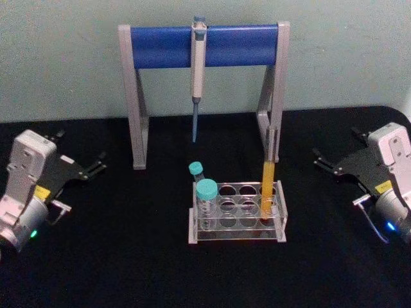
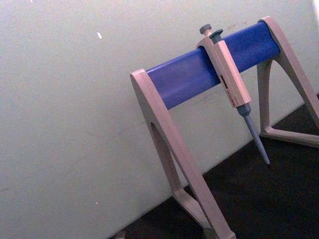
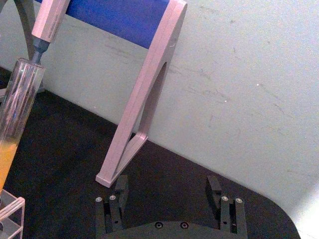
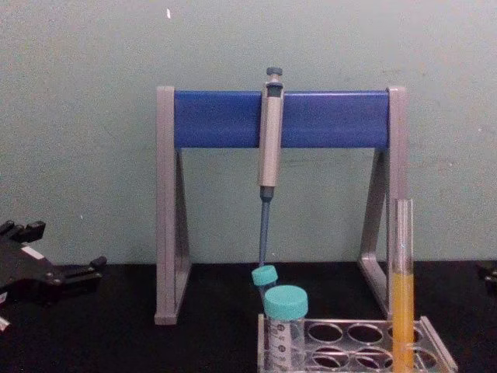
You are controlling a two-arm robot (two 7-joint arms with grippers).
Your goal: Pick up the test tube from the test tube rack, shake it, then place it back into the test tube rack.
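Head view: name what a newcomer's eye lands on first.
The blue-barred stand at the back, a pipette hanging from its bar, strikes first. In front, the test tube of orange liquid stands at the right end of the rack. The left gripper and right gripper sit at the sides, jaws open.

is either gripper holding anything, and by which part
Nothing is held: left gripper and right gripper sit empty; the test tube stands in the test tube rack.

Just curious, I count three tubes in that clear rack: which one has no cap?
The tall slim test tube holding orange-yellow liquid, on the right side of the test tube rack. The two shorter tubes on the left wear teal caps.
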